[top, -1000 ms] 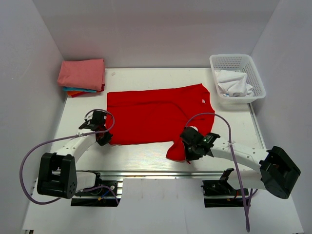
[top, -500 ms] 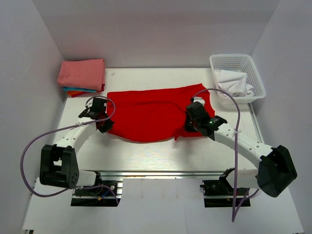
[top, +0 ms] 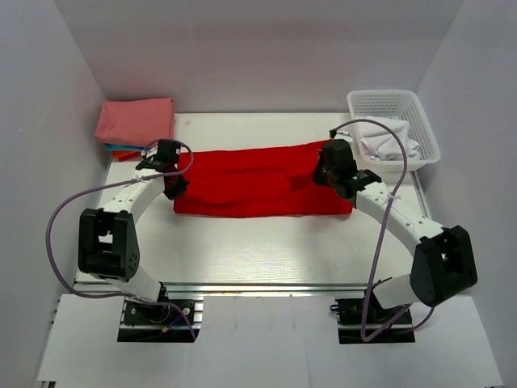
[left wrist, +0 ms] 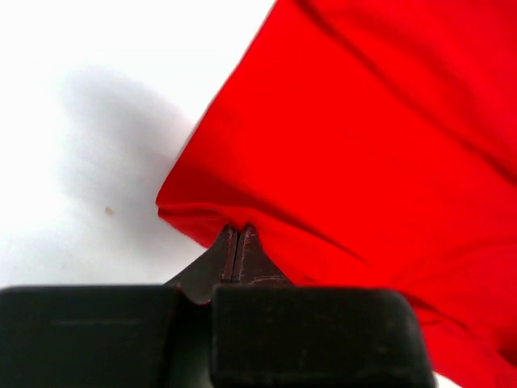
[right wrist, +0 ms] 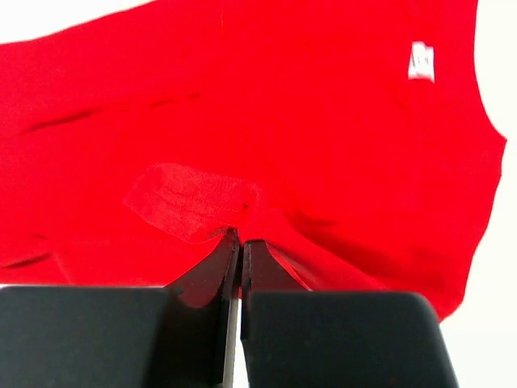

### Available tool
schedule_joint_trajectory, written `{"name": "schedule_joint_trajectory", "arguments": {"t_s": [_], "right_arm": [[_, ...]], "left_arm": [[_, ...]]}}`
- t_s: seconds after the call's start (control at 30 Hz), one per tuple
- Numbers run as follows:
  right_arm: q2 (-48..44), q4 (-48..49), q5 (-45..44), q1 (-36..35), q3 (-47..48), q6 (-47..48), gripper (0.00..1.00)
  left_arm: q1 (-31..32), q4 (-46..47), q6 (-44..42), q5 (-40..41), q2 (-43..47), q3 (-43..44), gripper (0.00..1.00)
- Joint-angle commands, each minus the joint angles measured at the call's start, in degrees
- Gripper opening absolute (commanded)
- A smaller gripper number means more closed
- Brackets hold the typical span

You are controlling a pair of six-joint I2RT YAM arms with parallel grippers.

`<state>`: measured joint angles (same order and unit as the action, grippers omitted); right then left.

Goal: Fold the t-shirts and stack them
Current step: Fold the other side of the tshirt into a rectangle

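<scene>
Pinching red shirt (top: pixel 258 184), doubled into a band at middle of table (top: pixel 242 242), left gripper (left wrist: pixel 236 241) and right gripper (right wrist: pixel 240 241) both clenched on cloth; best lowered level, edges matched, then released together.

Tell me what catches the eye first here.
A bright red cloth t-shirt lies doubled into a long band across the middle of the white table, with the left fingers and right fingers shut on its two ends. At the far left corner sits a stack of folded cloth shirts, pink on top. At the far right, a white plastic mesh basket holds crumpled white cloth.
</scene>
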<state>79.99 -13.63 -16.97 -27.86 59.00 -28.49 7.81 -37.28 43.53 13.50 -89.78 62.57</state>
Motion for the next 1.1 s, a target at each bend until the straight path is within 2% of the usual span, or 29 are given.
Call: {"name": "schedule_joint_trajectory", "arguments": {"t_s": [0.0, 0.27, 0.43, 0.67, 0.87, 0.93, 0.97, 1.0, 1.07], "right_arm": [[2.5, 5.1, 1.7, 1.8, 4.2, 4.2, 0.00], [7.5, 10.1, 4.2, 5.2, 8.3, 11.0, 0.00], [12.6, 11.1, 7.2, 7.3, 12.4, 12.1, 0.00], [22.9, 9.0, 11.7, 9.9, 21.7, 14.3, 0.00], [33.8, 8.1, 13.7, 12.3, 30.8, 17.3, 0.00], [38.8, 6.3, 13.2, 13.3, 37.5, 17.0, 0.01], [40.1, 3.5, 13.0, 13.6, 39.7, 16.4, 0.14], [43.6, 0.3, 12.8, 14.1, 45.5, 15.6, 0.39], [44.7, -0.7, 14.2, 14.6, 47.9, 15.8, 0.57]], "left_arm": [[-1.0, -0.7, 0.2, 2.9, -1.6, 4.1, 0.00], [-3.2, 0.0, 0.2, 3.4, -6.5, 10.2, 0.00], [-3.8, 0.5, 0.2, 3.4, -10.1, 12.6, 0.00], [-4.3, 3.0, -2.5, 2.9, -16.7, 17.0, 0.00], [-4.3, 3.1, -2.5, 3.5, -25.2, 25.4, 0.00], [-4.9, -0.2, -2.5, 3.5, -27.6, 28.2, 0.26], [-4.9, -1.6, -2.5, 3.5, -28.7, 30.8, 0.39], [-5.4, -3.3, -2.5, 3.5, -29.4, 31.7, 0.63], [-5.4, -3.3, -3.0, 3.5, -29.4, 32.3, 0.91]]}}
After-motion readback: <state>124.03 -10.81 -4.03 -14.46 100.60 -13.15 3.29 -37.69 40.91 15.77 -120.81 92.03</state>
